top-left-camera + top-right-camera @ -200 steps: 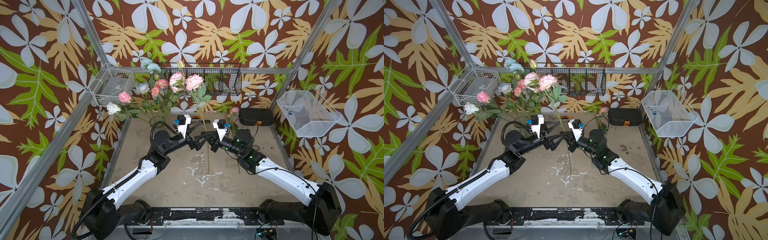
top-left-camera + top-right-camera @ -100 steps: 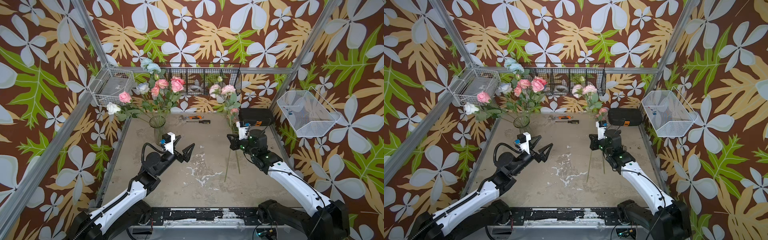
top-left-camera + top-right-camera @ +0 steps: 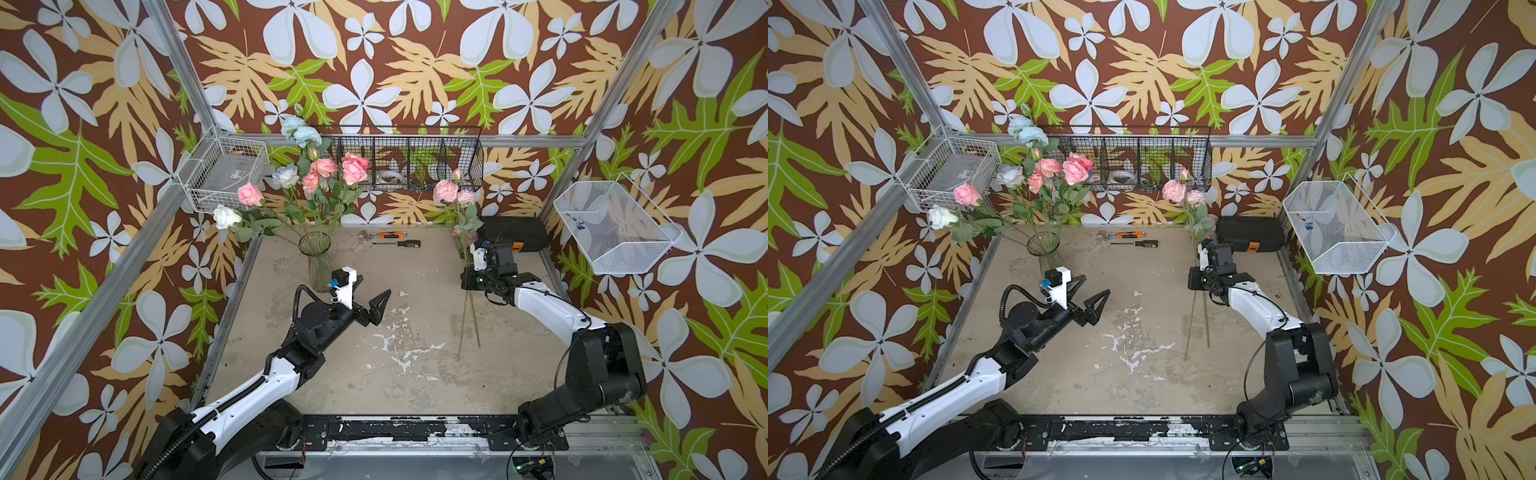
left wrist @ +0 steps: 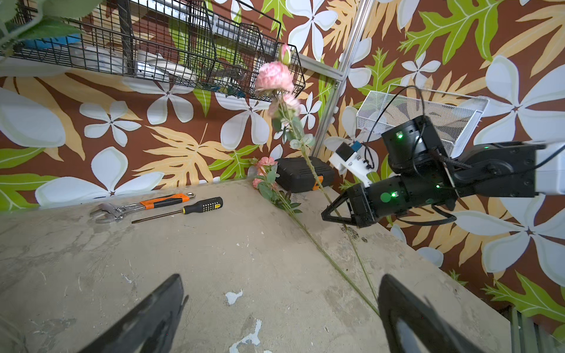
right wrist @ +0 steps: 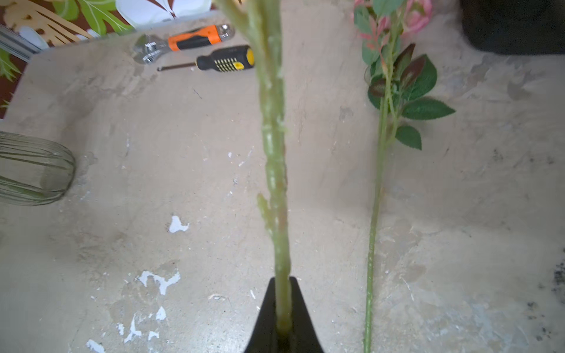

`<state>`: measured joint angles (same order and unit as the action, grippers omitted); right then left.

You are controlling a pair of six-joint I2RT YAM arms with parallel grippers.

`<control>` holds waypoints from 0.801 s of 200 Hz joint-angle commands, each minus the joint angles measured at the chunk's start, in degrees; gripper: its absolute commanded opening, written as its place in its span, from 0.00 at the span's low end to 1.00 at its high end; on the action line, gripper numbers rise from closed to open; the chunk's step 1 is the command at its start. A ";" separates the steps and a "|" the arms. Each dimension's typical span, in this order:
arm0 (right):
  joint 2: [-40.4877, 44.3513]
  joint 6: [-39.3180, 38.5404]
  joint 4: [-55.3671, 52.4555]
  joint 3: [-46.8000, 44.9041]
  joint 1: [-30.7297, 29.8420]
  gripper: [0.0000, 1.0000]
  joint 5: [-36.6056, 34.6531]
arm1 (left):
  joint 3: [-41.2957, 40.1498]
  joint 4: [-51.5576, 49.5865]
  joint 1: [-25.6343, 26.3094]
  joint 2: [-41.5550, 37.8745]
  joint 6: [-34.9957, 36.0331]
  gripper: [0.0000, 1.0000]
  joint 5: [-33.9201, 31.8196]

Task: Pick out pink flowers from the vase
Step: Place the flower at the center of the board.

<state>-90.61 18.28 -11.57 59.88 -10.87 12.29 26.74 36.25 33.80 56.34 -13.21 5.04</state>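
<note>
The ribbed glass vase (image 3: 314,249) (image 3: 1043,247) stands at the back left of the table, its base also showing in the right wrist view (image 5: 36,169). Several pink flowers (image 3: 353,168) (image 3: 1075,168) stand in it among white and blue ones. My right gripper (image 3: 464,283) (image 3: 1192,283) (image 4: 325,217) (image 5: 282,284) is shut on the green stem (image 5: 272,152) of one pink flower (image 3: 445,191) (image 4: 273,76), held slanting at the right. Another pink flower (image 4: 269,180) (image 5: 382,152) lies on the table beside it. My left gripper (image 3: 372,291) (image 3: 1092,286) (image 4: 281,278) hangs open and empty right of the vase.
A wrench (image 3: 380,235) and a screwdriver (image 3: 399,244) lie at the back. A black case (image 3: 513,235) sits in the back right corner. A black wire basket (image 3: 409,164) hangs on the back wall, with white wire baskets (image 3: 226,174) (image 3: 615,226) on the side walls.
Both grippers were together at one stem mid-table. My right gripper has carried that pink flower to the right back. My left arm has drawn back, open, toward the front left.
</note>
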 commanded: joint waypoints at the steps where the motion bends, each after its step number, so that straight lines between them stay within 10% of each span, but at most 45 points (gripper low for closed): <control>1: 0.82 3.34 2.23 -2.54 -0.03 0.00 1.09 | -0.18 1.47 -0.05 -0.52 0.03 1.00 0.38; 52: 6.35 6.28 7.66 -11.53 -0.11 0.00 3.25 | -1.40 2.37 -0.05 -1.21 1.01 1.00 -1.44; 160: -16.28 0.34 -1.07 10.29 -0.09 0.00 -3.50 | -2.45 3.33 -0.05 -1.50 1.08 1.00 -3.13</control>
<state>-103.28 21.78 -6.33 65.91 -10.92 13.37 24.80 37.56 33.80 55.75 -13.02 3.66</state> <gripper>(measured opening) 0.072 0.996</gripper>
